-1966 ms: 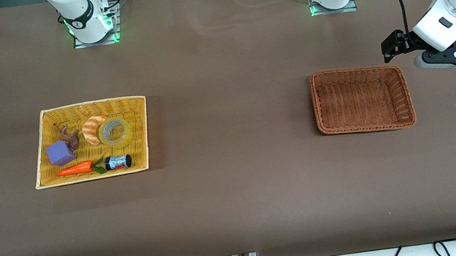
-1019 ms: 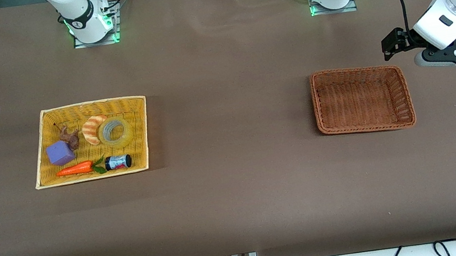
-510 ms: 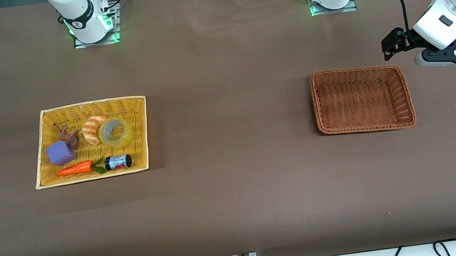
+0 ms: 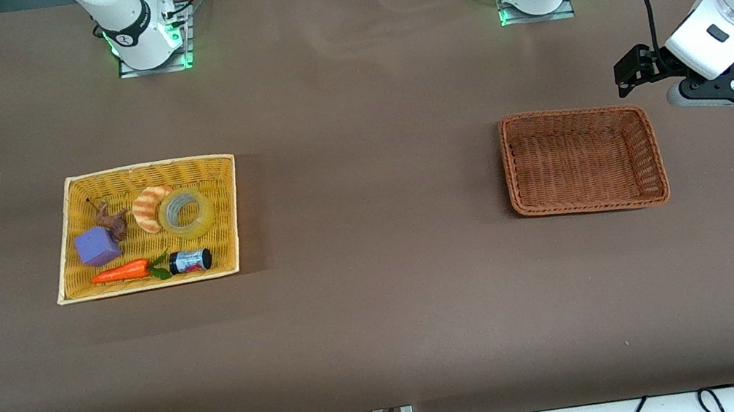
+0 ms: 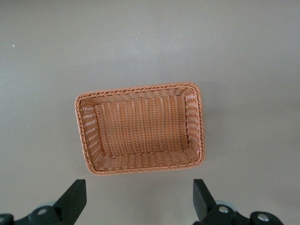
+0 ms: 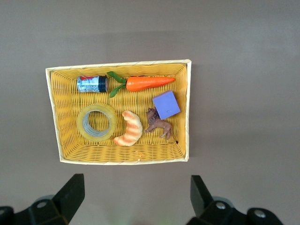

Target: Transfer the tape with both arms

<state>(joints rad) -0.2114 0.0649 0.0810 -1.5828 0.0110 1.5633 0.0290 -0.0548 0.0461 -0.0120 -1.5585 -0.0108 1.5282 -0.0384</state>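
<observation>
**Tape in yellow basket, both grippers up and apart**

The tape [image 4: 185, 212] lies flat in the yellow basket [image 4: 232, 212], toward the right arm's end of the table. It sits just beside the croissant toy [image 4: 148, 207], touching or nearly so. The small dark jar [image 4: 190, 261] lies on its side nearer the front camera than the tape. A carrot toy [image 4: 123, 272] lies beside the jar. A purple block [image 4: 96, 246] and a brown animal figure [image 4: 111, 220] sit near the basket's outer end. Nothing grips the tape.

The right gripper [image 6: 134, 199] hangs in the air over the table at the right arm's end, outside the yellow basket. Its fingers are wide apart and hold nothing. In the right wrist view the whole yellow basket shows below it, with the tape [image 6: 97, 123] in it.

The brown basket [image 4: 652, 146] stands toward the left arm's end of the table, well apart from the yellow one. The left gripper [image 5: 139, 201] hangs over the table just outside that basket. Its fingers are spread wide, nothing between them. The left wrist view shows the brown basket [image 5: 200, 122] below.
</observation>
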